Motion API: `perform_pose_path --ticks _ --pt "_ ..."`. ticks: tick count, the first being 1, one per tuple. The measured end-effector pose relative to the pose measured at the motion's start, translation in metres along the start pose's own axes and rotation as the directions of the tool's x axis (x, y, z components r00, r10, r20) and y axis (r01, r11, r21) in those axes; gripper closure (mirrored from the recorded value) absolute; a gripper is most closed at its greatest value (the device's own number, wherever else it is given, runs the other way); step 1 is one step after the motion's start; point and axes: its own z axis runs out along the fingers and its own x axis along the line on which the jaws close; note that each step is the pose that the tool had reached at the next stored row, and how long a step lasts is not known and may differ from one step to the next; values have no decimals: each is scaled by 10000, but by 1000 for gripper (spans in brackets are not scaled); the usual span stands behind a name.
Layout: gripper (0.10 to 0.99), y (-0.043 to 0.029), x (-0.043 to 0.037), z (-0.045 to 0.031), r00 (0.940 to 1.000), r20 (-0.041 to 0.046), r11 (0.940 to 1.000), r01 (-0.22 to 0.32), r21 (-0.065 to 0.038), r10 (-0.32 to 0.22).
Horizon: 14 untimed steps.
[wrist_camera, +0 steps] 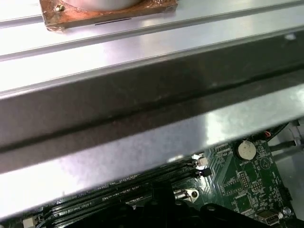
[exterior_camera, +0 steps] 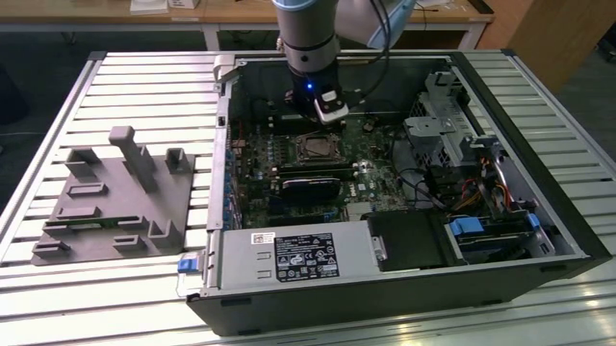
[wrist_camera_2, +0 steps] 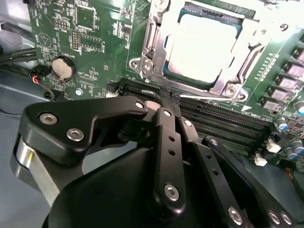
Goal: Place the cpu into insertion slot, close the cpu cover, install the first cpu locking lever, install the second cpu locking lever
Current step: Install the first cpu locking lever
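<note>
Gripper (exterior_camera: 330,115), clenched on nothing, hangs at twelve o'clock of the cpu cover (exterior_camera: 299,148) in the exterior view. Dropping carelessly, it could gouge the memory slots (wrist_camera_2: 223,121).

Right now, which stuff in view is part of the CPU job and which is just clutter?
Job: cpu, insertion slot, cpu cover, gripper.
Lying about: grey fixture, power supply, coin battery, memory slots.
</note>
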Motion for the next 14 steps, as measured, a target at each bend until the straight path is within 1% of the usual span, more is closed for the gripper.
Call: perform_pose_path --ticks 5,14 --pt "980 32 23 9 9999 29 9999 -127 16 127" --pt "980 28 31 39 9988 157 9989 -471 87 470"
